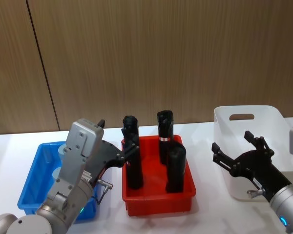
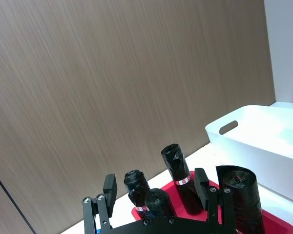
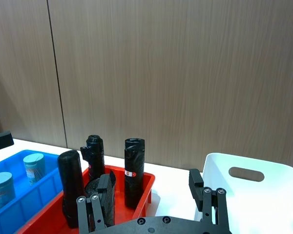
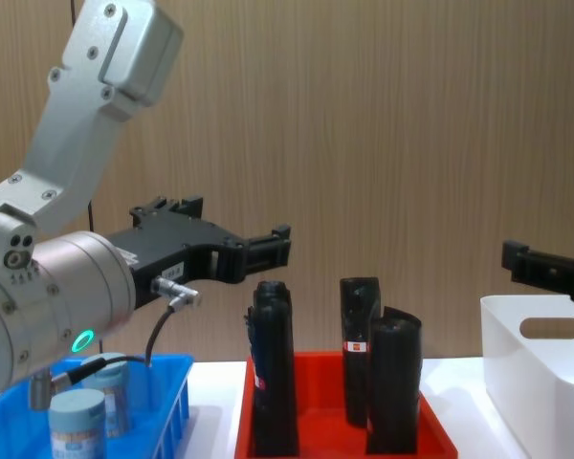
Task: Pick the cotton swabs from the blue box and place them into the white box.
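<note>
The blue box [image 1: 31, 187] sits on the table's left with cotton swabs [image 3: 33, 165] standing in it, clear jars with pale blue-grey lids [image 4: 77, 421]. My left arm partly hides them in the head view. My left gripper [image 1: 118, 139] hovers open above the blue box's right side, pointing toward the red tray, and holds nothing [image 2: 155, 183]. The white box [image 1: 268, 114] stands at the right, and no jar shows inside it. In front of its left wall my right gripper [image 1: 232, 141] hangs open with nothing between its fingers [image 3: 151, 181].
A red tray [image 1: 158, 202] lies between the two boxes with four tall black upright packs [image 1: 164, 134] standing in it. A wood-panelled wall rises behind the white table.
</note>
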